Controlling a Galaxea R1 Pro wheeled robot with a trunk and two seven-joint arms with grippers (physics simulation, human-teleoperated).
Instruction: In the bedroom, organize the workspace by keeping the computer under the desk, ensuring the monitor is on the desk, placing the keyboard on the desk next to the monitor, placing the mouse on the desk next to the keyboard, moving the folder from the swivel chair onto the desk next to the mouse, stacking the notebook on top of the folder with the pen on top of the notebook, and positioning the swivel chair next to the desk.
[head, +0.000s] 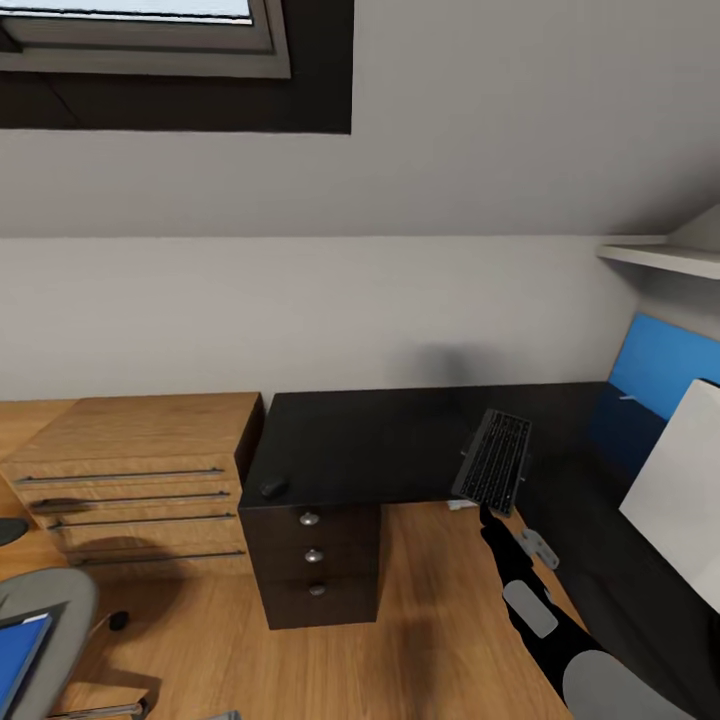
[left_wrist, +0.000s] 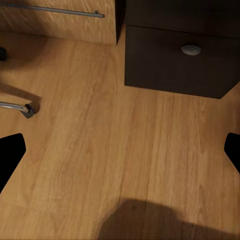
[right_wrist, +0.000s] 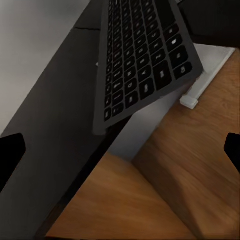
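The keyboard (head: 495, 460) lies tilted over the front edge of the black desk (head: 370, 440), its near end hanging past the edge. My right gripper (head: 490, 513) is just below that end, open. In the right wrist view the keyboard (right_wrist: 142, 60) is ahead of the spread fingers, not between them. The mouse (head: 273, 488) sits on the desk's left front corner. A pale grey slab at the right looks like the monitor's back (head: 680, 490). The blue folder (head: 20, 655) rests on the swivel chair (head: 55, 600) at the lower left. My left gripper (left_wrist: 120, 150) hangs open over the floor.
A light wooden drawer cabinet (head: 140, 470) stands left of the desk's black drawer unit (head: 315, 560). A chair leg with its caster (left_wrist: 22, 107) reaches over the wooden floor. A white desk leg (right_wrist: 200, 90) is under the top. A blue panel (head: 660, 365) leans on the right wall.
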